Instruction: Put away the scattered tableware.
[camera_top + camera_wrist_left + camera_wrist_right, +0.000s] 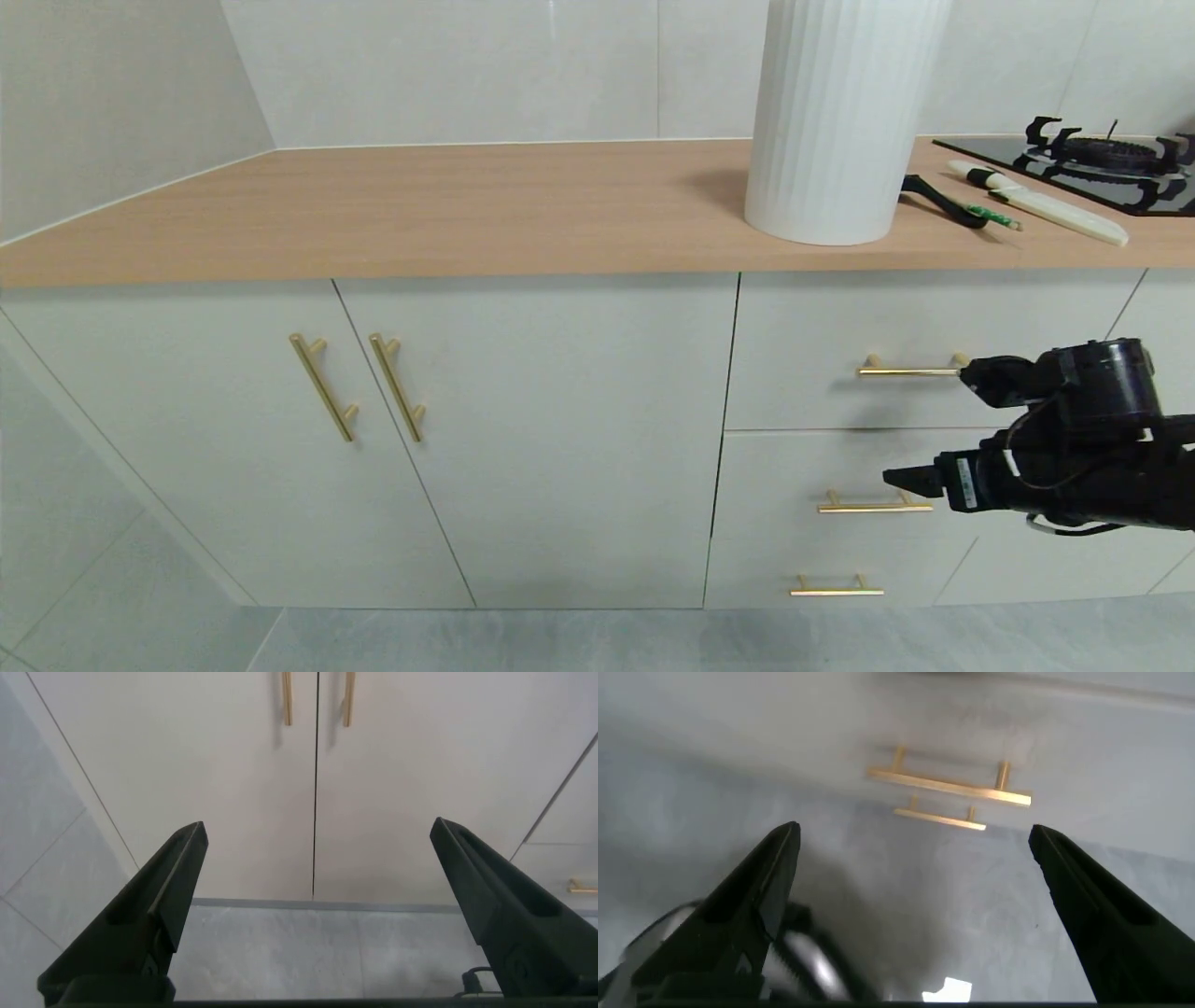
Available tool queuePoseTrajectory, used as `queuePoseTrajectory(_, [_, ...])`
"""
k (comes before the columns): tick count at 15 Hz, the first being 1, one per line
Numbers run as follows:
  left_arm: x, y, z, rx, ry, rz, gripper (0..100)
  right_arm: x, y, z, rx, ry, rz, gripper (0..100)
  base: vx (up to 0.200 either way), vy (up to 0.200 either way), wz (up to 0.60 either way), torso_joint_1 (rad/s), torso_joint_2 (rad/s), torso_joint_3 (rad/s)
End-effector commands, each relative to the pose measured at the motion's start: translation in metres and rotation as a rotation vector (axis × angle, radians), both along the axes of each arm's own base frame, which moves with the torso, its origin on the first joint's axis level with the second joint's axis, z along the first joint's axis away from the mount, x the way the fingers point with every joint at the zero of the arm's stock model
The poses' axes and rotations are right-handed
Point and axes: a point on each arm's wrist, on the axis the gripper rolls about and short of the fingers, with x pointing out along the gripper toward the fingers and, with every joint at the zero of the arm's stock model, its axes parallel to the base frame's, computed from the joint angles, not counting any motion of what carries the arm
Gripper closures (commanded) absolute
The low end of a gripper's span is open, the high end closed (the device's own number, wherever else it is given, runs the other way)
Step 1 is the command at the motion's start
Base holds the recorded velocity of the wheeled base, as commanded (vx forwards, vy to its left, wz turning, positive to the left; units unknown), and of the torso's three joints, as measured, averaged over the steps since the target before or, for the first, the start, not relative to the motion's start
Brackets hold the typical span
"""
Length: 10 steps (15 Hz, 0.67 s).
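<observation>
Two utensils lie on the wooden countertop (448,205) at the right: a black-handled tool with a green tip (945,204) and a long cream-white knife-like piece (1041,205). Both rest between a tall white ribbed container (836,121) and the stove. My right gripper (934,426) hangs open in front of the drawers below the counter; one fingertip is near the top drawer handle (910,371), the other near the middle handle (873,507). In its wrist view the right gripper (913,835) is empty. My left gripper (318,835) is open, holds nothing, and faces the cabinet doors (392,793).
A black gas stove (1106,159) sits at the counter's far right. Below the counter are two cabinet doors with gold bar handles (322,385) and three drawers; the lowest handle (837,588) is near the grey tiled floor (597,644). A tiled wall closes off the left.
</observation>
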Motion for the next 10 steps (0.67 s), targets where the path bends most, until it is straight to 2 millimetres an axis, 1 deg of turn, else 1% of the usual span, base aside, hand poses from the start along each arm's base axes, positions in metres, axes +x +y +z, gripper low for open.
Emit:
queuePoseTrajectory(1, [0.0,0.0,0.0,0.0,0.0,0.0,0,0.026,0.0,-0.047,-0.038,0.083,-0.04,0,0.0,0.0,0.0,0.0,0.0,0.0])
queuePoseTrajectory(4, [0.0,0.0,0.0,0.0,0.0,0.0,0,0.04,-0.005,-0.068,-0.09,0.055,-0.118,0,0.0,0.0,0.0,0.0,0.0,0.0])
queuePoseTrajectory(10, [0.0,0.0,0.0,0.0,0.0,0.001,0,0.05,-0.01,-0.085,-0.105,0.044,-0.158,0,0.0,0.0,0.0,0.0,0.0,0.0])
